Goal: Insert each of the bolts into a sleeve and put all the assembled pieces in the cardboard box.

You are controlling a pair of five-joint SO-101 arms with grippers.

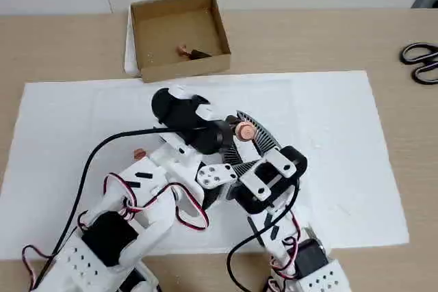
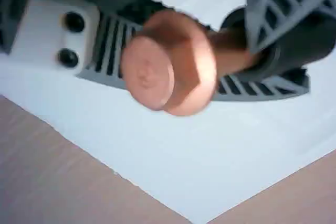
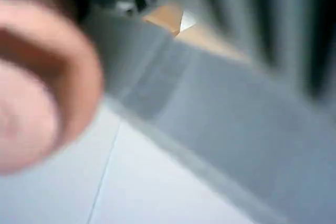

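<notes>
Both arms are white plastic shells with chunky black motors [image 1: 176, 111] at the joints. The arm [image 1: 157, 189] nearer the cardboard box [image 1: 185, 68] has looped red-white-black wires [image 1: 183, 213] plus a thick black cable [image 1: 85, 172]. The other arm [image 1: 254, 186] has a thinner black cable [image 1: 236, 254] and red wires [image 1: 282, 264]. Black screw heads [image 2: 74, 22] dot a white plate [image 2: 47, 30].

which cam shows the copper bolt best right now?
Left wrist view: the bolt is close up, hex head clear, shank running into a dark sleeve. High view shows it as a small copper dot, far off. Right wrist view has it as an indistinct copper shape, very close.
</notes>
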